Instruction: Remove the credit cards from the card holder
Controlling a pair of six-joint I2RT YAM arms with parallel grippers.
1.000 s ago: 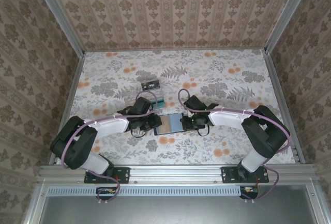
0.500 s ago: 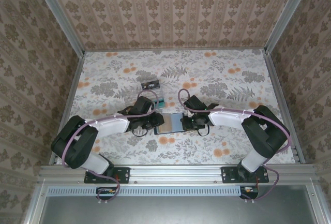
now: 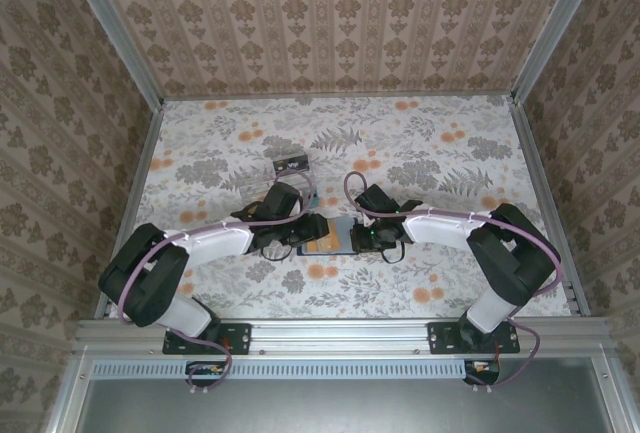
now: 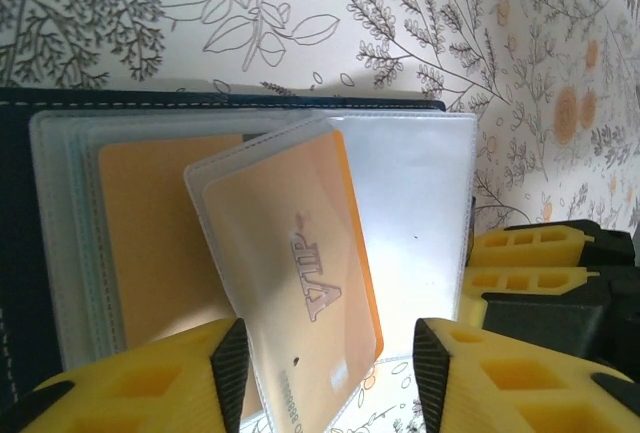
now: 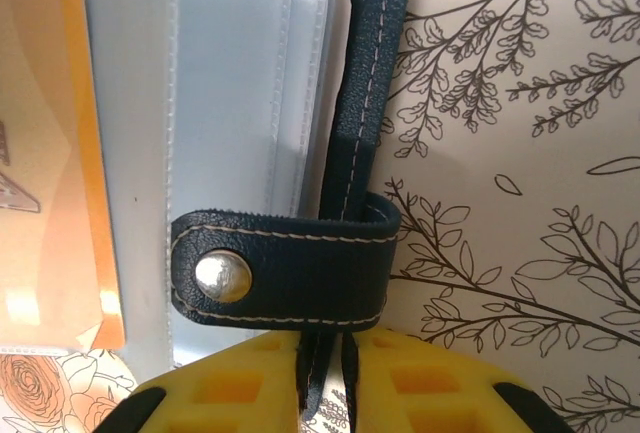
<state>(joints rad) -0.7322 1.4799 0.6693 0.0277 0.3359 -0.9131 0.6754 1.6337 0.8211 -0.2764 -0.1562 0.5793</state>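
The navy card holder [image 3: 342, 231] lies open on the table between my two grippers. Its clear sleeves fan out; its navy cover [image 4: 20, 253] shows at the left in the left wrist view. One orange credit card [image 4: 160, 233] sits flat in a sleeve. A second orange card marked VIP [image 4: 300, 243] lies tilted in a lifted sleeve, its end between the fingers of my left gripper [image 4: 332, 378], which stands open around it. My right gripper [image 5: 325, 373] is shut on the holder's navy edge [image 5: 365, 103], just below the snap tab [image 5: 285, 268].
A small clear tray [image 3: 290, 164] holding a dark item rests on the floral table [image 3: 450, 163] behind the left gripper. Patterned walls enclose the table on three sides. The arms' bases stand at the near edge.
My left gripper has moved right over the card holder and opened its jaws. An orange card now shows on the holder from above. The right gripper has kept its place.
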